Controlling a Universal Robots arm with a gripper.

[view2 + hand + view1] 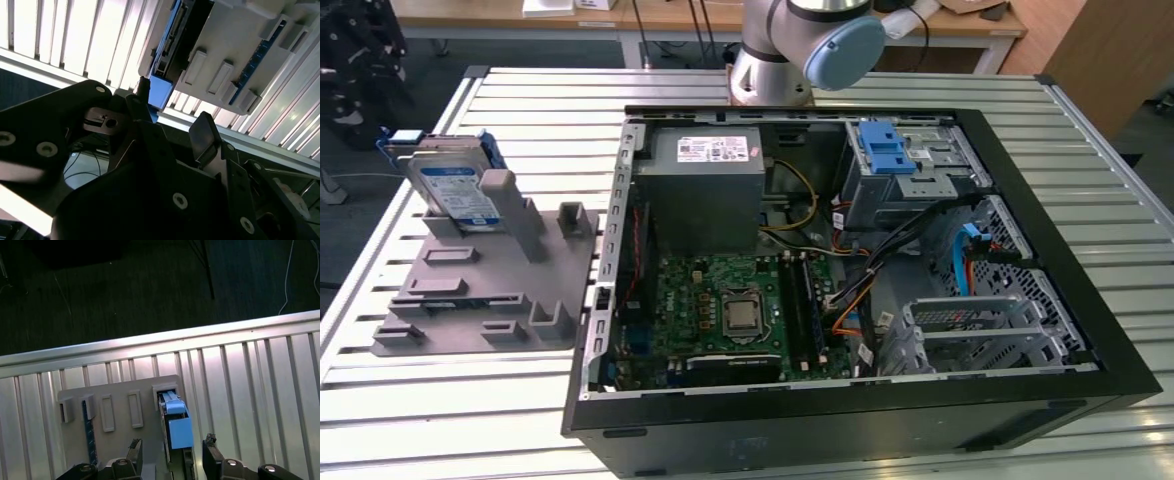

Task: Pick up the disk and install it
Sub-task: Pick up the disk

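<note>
Your jaws hang released, near the disk (pixel 179 430). It stands upright in a grey holder (pixel 120 389) on the counter (pixel 250 385).

One disk (pixel 454 190), one grey holder (pixel 470 300), one computer case (pixel 854 432)

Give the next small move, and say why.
Probably lower the gripper over the disk: its open fingers flank the blue end without touching, and the disk stands upright in the grey holder.

An open computer case (pixel 854 432) (motherboard (pixel 720 300) exposed) sits beside a grey fixture (pixel 460 300).
</note>
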